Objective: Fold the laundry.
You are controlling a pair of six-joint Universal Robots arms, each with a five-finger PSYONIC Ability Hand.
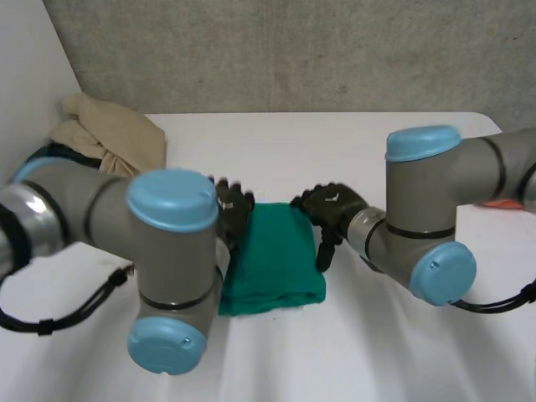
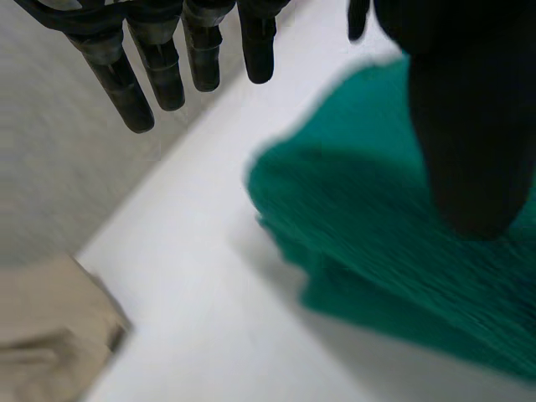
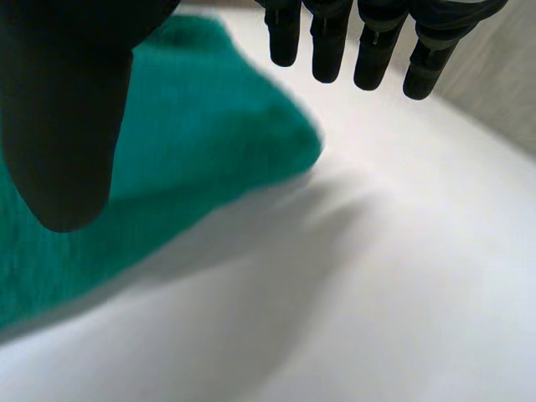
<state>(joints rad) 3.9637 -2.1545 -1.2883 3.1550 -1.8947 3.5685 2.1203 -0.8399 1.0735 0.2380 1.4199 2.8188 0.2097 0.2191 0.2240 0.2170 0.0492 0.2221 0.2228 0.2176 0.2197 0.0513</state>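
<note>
Centre-frame folded green cloth [image 1: 276, 260] sits between left hand [image 1: 234, 209] and right hand [image 1: 335, 205], fingers straight, empty; best pinch matching corners evenly.

Grey arms [image 1: 84, 209], light-blue caps [image 1: 172, 199], black left hand [image 1: 233, 208] and right hand [image 1: 333, 206].

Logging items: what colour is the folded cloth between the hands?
The cloth is plain green, clearest in the head view.

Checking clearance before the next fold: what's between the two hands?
The green cloth: in the head view its far end lies between the left hand and the right hand.
</note>
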